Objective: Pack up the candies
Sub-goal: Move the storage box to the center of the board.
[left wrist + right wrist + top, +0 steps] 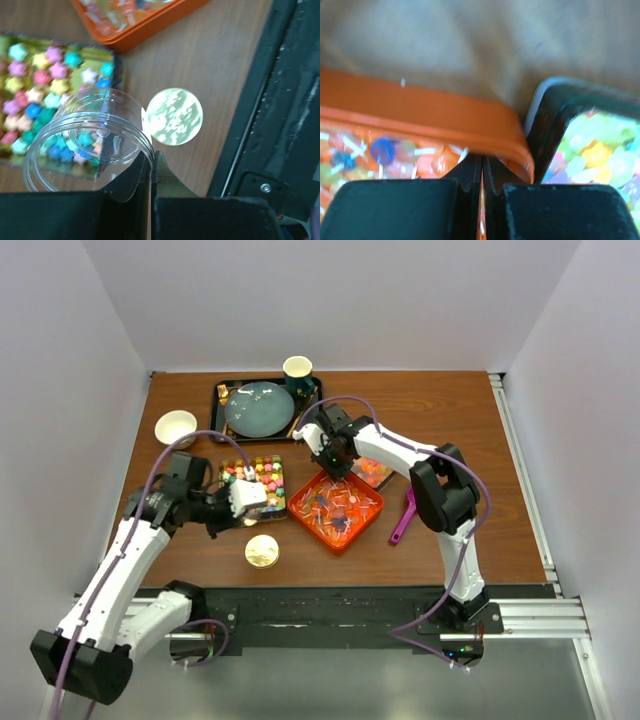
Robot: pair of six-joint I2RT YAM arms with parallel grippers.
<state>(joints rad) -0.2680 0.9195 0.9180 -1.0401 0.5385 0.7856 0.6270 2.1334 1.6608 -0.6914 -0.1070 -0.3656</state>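
My left gripper (245, 498) is shut on the wall of a clear empty jar (90, 135), one finger inside the rim and one outside, tilted over the tray of bright multicoloured candies (265, 483), which also shows in the left wrist view (45, 75). My right gripper (335, 455) is shut at the far corner of the orange tray (372, 512) of white-blue-red wrapped candies (335, 508); the tray's rim is held between its fingers (470, 175). Pastel candies (600, 155) lie in a black tray (375, 472) just right of it, partly hidden by the arm.
A round gold lid (262, 551) lies on the table near the front edge, beside the jar (173, 116). A purple scoop (403, 518) lies right of the orange tray. At the back are a black tray with a blue plate (258, 408), a green cup (298, 370) and a white bowl (176, 427).
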